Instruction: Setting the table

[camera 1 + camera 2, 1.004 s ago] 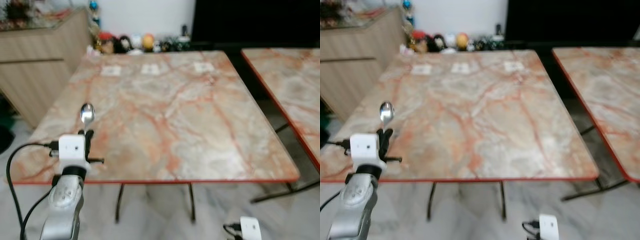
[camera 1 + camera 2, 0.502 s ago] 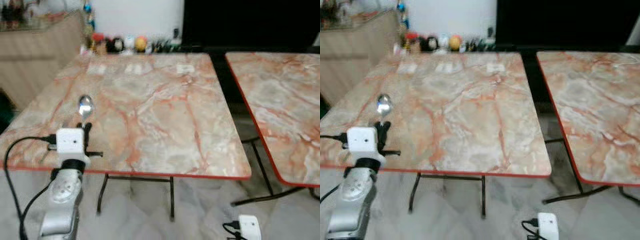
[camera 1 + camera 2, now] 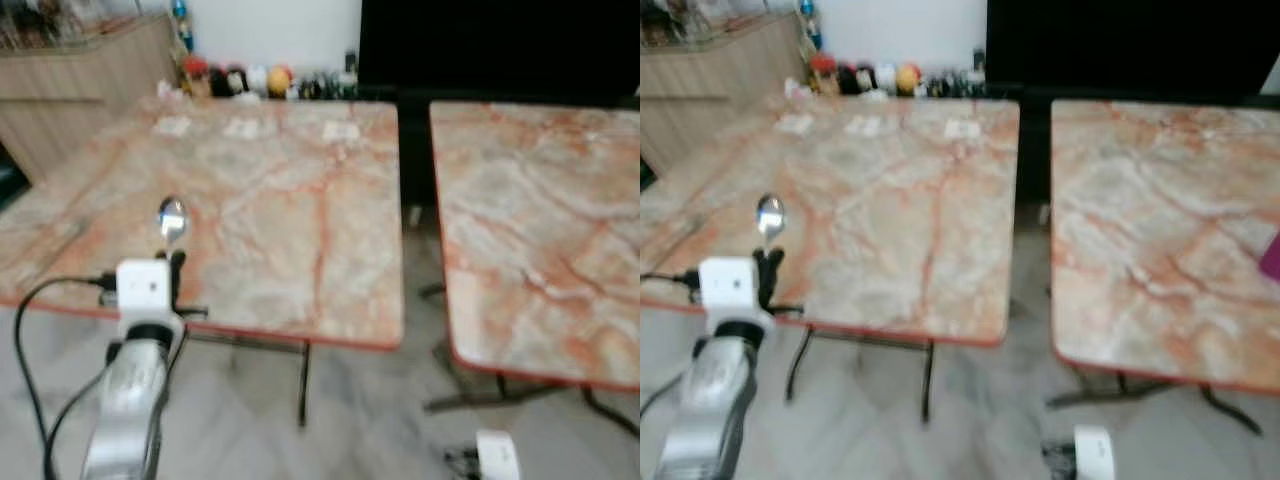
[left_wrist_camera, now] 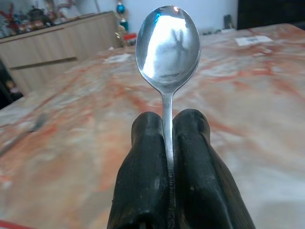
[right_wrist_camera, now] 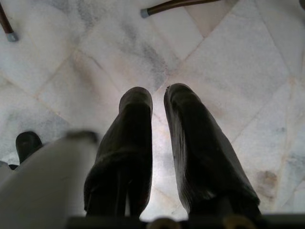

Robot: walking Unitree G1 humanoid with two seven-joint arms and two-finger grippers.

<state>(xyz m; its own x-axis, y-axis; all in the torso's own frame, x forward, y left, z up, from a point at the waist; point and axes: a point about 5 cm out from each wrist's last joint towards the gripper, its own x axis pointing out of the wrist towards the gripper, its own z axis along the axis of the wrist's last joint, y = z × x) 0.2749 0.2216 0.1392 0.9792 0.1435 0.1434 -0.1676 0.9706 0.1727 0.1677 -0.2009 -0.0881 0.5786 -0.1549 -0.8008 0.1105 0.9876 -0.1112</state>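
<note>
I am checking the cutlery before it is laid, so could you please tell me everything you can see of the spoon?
The spoon looks like polished metal, with an oval bowl that mirrors the room and a thin straight handle. The left gripper is shut on the handle just below the bowl, so the lower handle is hidden. It stands upright, bowl uppermost, above the near left part of the marble-patterned table, touching only the black fingers.
</note>
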